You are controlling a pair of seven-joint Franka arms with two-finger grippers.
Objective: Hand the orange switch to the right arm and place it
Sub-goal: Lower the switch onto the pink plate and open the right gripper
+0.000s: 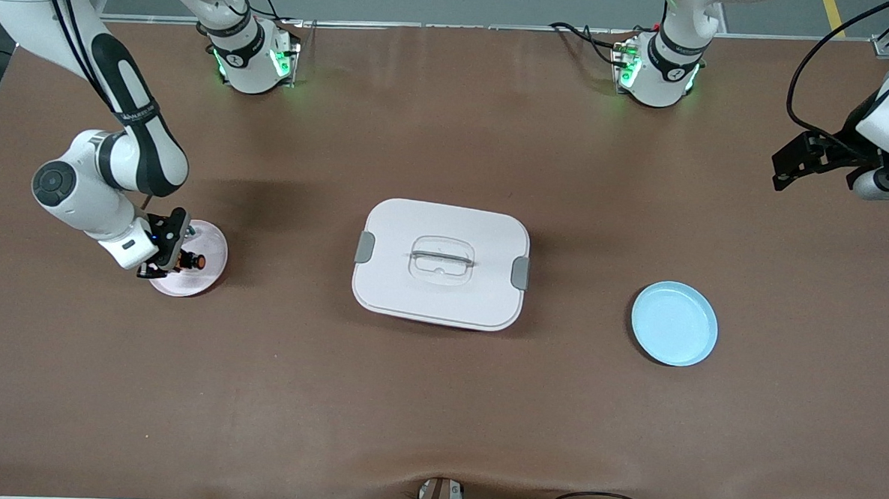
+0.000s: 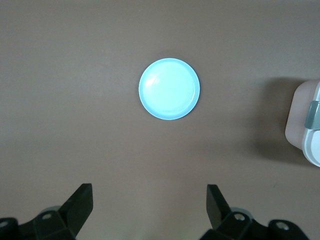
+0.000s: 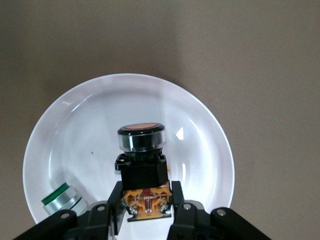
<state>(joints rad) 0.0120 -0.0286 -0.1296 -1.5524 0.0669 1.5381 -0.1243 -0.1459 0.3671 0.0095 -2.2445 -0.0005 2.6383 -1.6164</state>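
The blue plate (image 1: 674, 323) sits nearest the front camera, toward the left arm's end of the table, with the white lidded box (image 1: 441, 263) mid-table a bit farther back. At the right arm's end, the orange switch (image 3: 142, 165) is pinched by the right gripper (image 3: 146, 207) just over the pale plate (image 1: 208, 258), where a green-capped button (image 3: 61, 199) also lies. The left gripper (image 2: 150, 207) is parked up high at its own end, fingers spread wide, nothing held.
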